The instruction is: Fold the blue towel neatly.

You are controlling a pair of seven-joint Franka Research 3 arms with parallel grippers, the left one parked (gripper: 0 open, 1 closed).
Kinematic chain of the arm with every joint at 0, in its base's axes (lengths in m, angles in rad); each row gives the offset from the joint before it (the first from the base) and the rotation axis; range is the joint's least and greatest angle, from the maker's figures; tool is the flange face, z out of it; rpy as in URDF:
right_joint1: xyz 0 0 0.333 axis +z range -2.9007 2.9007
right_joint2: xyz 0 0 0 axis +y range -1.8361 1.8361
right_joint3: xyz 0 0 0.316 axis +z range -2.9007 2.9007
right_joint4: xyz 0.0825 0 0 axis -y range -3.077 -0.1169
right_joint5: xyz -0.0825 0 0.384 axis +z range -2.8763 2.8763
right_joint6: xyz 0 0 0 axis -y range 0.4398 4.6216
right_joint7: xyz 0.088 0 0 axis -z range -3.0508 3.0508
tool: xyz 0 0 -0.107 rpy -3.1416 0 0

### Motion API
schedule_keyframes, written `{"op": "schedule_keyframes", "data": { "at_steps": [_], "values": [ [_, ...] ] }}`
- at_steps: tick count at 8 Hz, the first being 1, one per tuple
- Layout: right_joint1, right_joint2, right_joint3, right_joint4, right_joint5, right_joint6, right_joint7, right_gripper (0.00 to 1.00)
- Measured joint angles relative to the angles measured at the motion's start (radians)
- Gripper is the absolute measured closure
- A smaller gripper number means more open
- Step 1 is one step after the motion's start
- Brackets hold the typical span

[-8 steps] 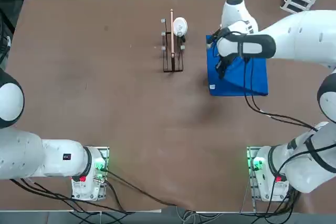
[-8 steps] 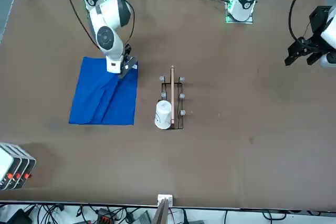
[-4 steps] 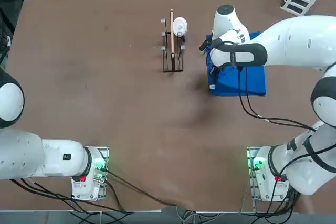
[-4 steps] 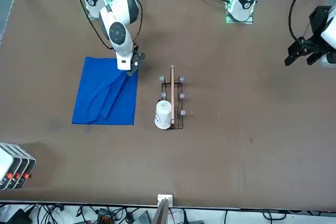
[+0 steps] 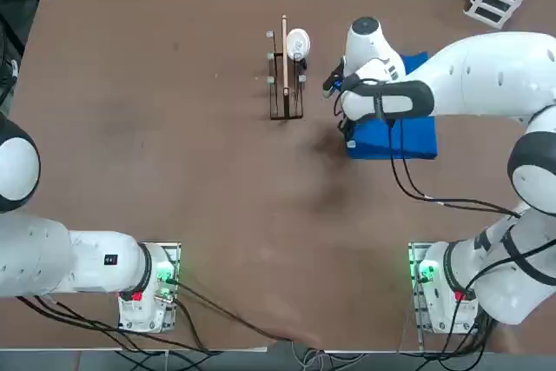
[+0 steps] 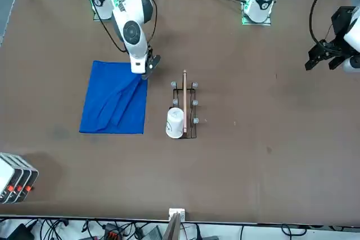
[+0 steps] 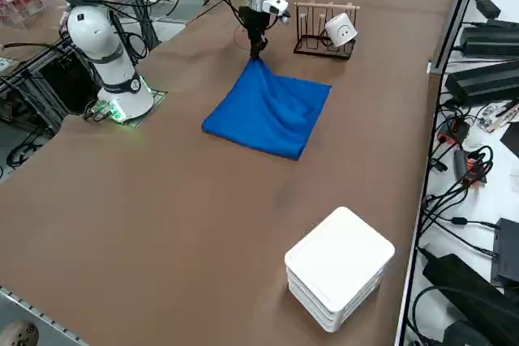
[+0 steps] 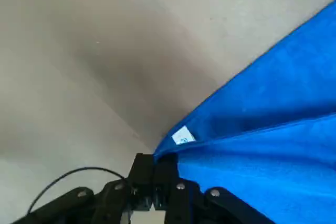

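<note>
Bright blue towel (image 6: 115, 100) lies rumpled on the brown table (image 6: 253, 155), at nine o'clock of the wooden rack (image 6: 184, 105); its white-tagged corner is lifted, pinched in the right gripper (image 8: 155, 174), clamped tight; cables ring the table

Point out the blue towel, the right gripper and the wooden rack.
blue towel (image 6: 112, 102), front view, middle of the cloth.
right gripper (image 8: 155, 174), right wrist view, between the shut jaws pinching the towel's corner.
wooden rack (image 5: 285, 76), top view, its long central bar.
</note>
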Motion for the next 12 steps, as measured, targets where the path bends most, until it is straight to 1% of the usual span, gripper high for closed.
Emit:
{"op": "schedule_keyframes", "data": {
  "at_steps": [4,6,7,9,10,11,12],
  "values": [
    [0.049,0.027,0.0,0.0,0.001,0.001,0.024,0.97],
    [0.053,0.029,0.0,0.0,0.001,0.001,0.026,0.93],
    [0.053,0.029,0.0,0.001,0.002,0.001,0.038,0.85],
    [0.055,0.032,0.0,0.023,0.003,0.001,0.096,0.51],
    [0.055,0.033,-0.001,0.046,0.003,-0.001,0.134,0.31],
    [0.055,0.033,-0.004,0.077,0.004,-0.014,0.178,0.13],
    [0.048,0.033,-0.013,0.121,0.004,-0.051,0.219,0.0]
  ]
}}
